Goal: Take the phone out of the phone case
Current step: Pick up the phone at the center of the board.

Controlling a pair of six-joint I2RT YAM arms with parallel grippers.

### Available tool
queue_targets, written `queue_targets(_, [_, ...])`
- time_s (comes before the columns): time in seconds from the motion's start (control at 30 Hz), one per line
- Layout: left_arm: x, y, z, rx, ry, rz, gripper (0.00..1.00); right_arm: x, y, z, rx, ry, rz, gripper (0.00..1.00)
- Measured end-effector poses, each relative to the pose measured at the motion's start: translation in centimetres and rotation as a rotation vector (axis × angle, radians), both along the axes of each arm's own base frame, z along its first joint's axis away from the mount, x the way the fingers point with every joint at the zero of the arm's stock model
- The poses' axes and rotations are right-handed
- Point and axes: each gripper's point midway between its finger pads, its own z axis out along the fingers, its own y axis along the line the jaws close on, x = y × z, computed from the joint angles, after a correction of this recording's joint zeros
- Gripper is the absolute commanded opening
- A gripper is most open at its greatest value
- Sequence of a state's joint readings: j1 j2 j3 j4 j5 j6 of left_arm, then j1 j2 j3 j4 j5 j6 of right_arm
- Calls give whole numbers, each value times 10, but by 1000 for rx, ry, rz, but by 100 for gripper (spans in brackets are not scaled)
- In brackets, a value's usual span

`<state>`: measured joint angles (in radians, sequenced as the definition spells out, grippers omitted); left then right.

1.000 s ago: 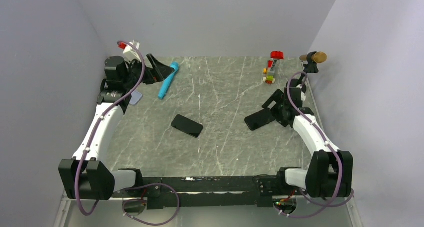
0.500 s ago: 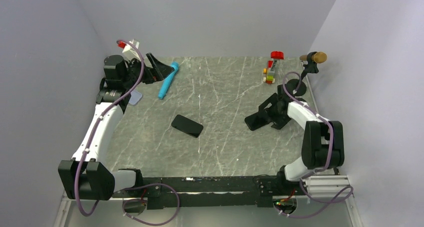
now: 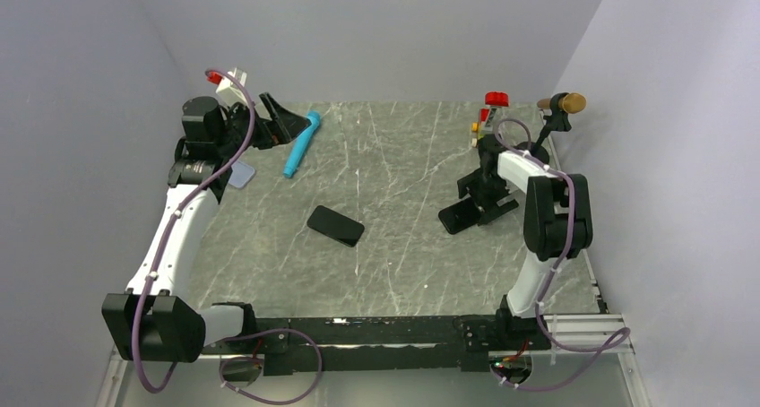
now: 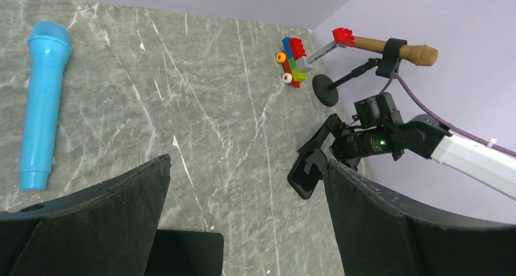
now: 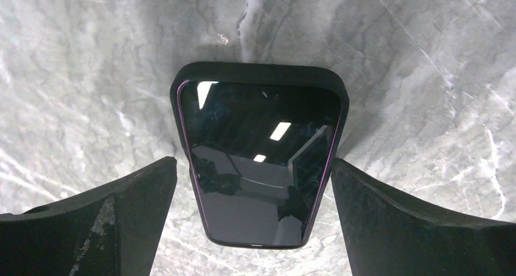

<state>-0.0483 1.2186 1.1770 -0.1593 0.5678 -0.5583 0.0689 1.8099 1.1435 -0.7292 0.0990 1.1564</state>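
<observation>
— Where is the case (image 3: 242, 174)?
— On the right side of the table (image 3: 394, 272), lying flat. It is thin and black, just under the right gripper, which hides part of it.
— Is the left gripper (image 3: 282, 122) holding it?
— No. That gripper is up off the table near the far left corner, its jaws wide apart and holding nothing. The case lies apart from its fingers.
— And the blue thing there?
— A toy microphone (image 3: 300, 144), lying just beside the left gripper, its round head toward the back wall.
— What about the right gripper (image 5: 252, 162)?
— It points down at a phone (image 3: 457, 218) on the right side of the table. Its jaws are spread wide too, one finger on each side of the phone's end (I see a thin strip of table between each finger and the phone, so it does not grip it).
— What does the phone look like?
— Black and shiny, screen up, with a dark rim all round.
— There is another black thing.
— Yes, a black slab (image 3: 336, 225), flat in the middle of the table, well apart from both grippers.
— Anything at the back?
— Toy bricks (image 4: 292, 60) and a brown microphone (image 3: 563, 102) on a small stand, in the far right corner.
</observation>
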Motion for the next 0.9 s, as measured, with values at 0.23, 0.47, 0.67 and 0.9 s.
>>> queue_targets(0.23, [0, 2, -1, 0, 5, 7, 99, 4, 2, -7, -26, 112, -46, 87])
queue_targets(0.47, [2, 6, -2, 2, 11, 20, 99, 0, 4, -6, -38, 90, -44, 28])
queue_targets(0.67, [4, 6, -5, 3, 18, 23, 99, -4, 9, 1, -49, -58, 19, 0])
queue_targets(0.9, [2, -10, -16, 35, 44, -3, 100, -20, 28, 12, -26, -304, 163, 0])
